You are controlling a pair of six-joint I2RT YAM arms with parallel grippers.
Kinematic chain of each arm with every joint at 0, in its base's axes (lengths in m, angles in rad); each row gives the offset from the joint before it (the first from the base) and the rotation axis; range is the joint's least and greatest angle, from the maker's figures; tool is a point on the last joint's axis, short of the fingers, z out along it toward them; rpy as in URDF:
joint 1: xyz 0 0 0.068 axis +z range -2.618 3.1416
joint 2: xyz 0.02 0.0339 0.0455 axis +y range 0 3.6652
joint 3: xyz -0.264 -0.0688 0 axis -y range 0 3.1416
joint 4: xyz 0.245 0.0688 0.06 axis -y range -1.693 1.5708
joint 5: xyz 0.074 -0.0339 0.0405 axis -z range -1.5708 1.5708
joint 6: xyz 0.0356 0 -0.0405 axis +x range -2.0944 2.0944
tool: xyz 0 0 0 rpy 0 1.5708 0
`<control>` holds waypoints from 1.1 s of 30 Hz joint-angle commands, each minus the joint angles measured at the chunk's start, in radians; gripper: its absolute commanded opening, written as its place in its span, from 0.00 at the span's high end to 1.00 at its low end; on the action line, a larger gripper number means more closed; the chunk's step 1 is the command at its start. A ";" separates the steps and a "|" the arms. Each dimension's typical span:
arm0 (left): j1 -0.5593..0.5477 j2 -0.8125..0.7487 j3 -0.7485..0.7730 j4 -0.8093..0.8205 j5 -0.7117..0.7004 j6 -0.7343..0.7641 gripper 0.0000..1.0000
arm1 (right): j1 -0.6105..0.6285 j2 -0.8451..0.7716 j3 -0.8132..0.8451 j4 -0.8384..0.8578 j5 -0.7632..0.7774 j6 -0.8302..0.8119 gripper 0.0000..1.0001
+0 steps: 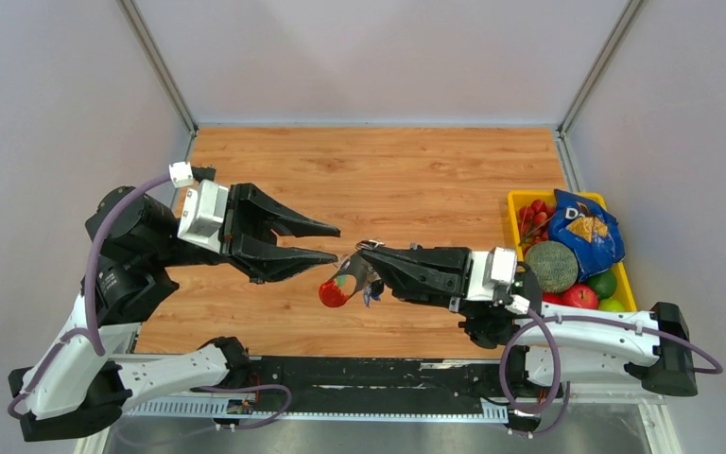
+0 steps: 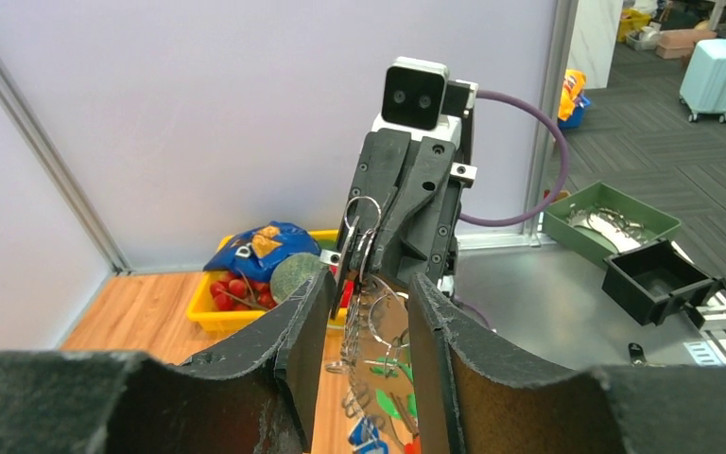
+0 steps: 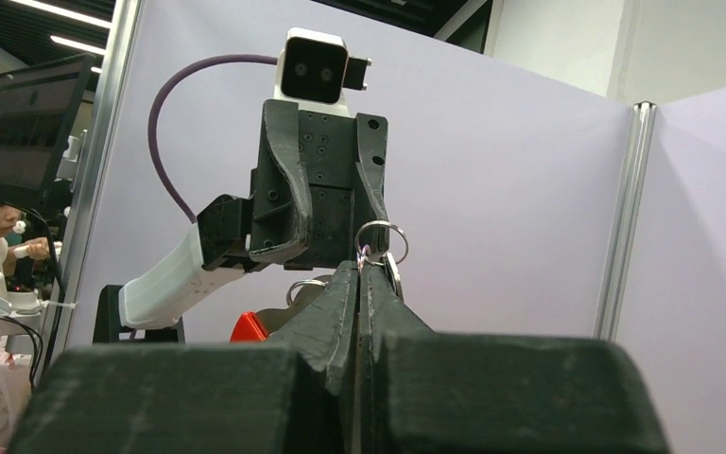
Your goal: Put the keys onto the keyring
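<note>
My right gripper is shut on the keyring and holds the bunch above the wooden table. The red oval tag, grey strap and small green and blue pieces hang below it. My left gripper is open and empty, its tips just left of the bunch. In the left wrist view the thin ring and the hanging pieces show between my open fingers. In the right wrist view the ring sticks up from my closed fingertips, with the red tag to the left. No black-headed key is in view.
A yellow bin at the table's right edge holds a blue snack bag, fruit and a round green item. A green tray and a black box sit off the table on the metal surface.
</note>
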 commanded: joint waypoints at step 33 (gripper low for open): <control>-0.004 0.066 0.037 0.116 0.148 -0.069 0.75 | 0.006 0.058 0.028 0.173 -0.064 -0.012 1.00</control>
